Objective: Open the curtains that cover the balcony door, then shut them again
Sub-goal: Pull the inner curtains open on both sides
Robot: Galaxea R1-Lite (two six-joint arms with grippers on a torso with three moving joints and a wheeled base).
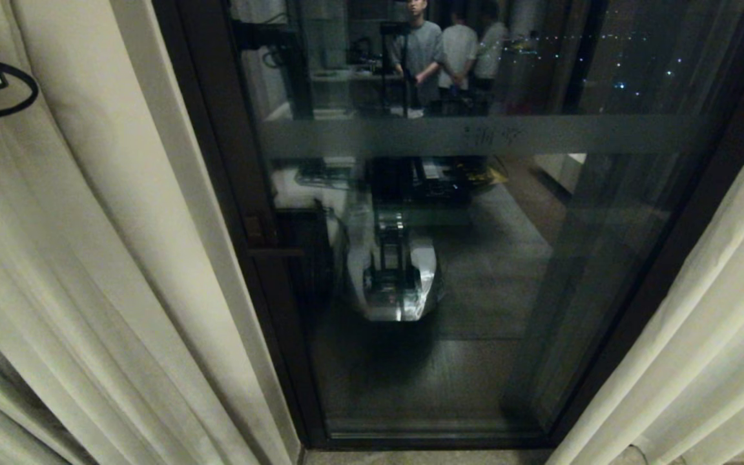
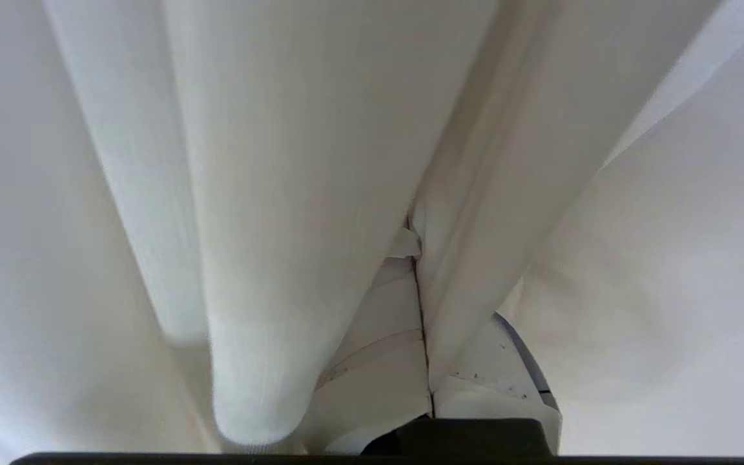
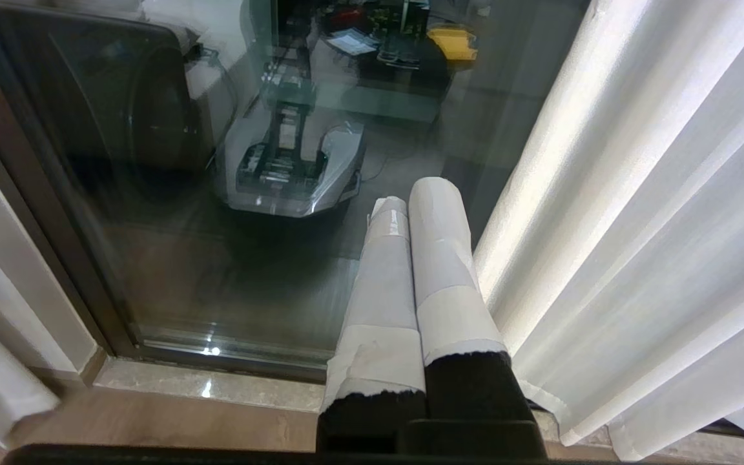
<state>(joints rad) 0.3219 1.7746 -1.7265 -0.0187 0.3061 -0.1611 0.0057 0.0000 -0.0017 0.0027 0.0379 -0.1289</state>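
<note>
The two cream-white pleated fabric curtains [image 1: 88,258] stand drawn apart, so the tall glass balcony door [image 1: 449,245] with its dark brown frame and frosted horizontal band is uncovered in the middle; I judge that the opening part is mostly done and the closing part is not yet begun. The left gripper [image 2: 420,271], its fingers wrapped in pale tape, is buried among the folds of the left panel. The fingers are pressed together, and a narrow edge of the cloth seems pinched in the seam between them, but the fabric hides most of them, so I cannot say this surely. Thick pleats hang close on both sides of this gripper and touch it, probably because the arm pushes the panel sideways to gather it. The right gripper [image 3: 417,258] hangs low and idle, its two taped fingers closed against each other and holding nothing. The right panel [image 3: 637,226] hangs just beside it, not touching as far as I see, and the glass stands in front of its tips. People and the robot itself are reflected in the pane.
</note>
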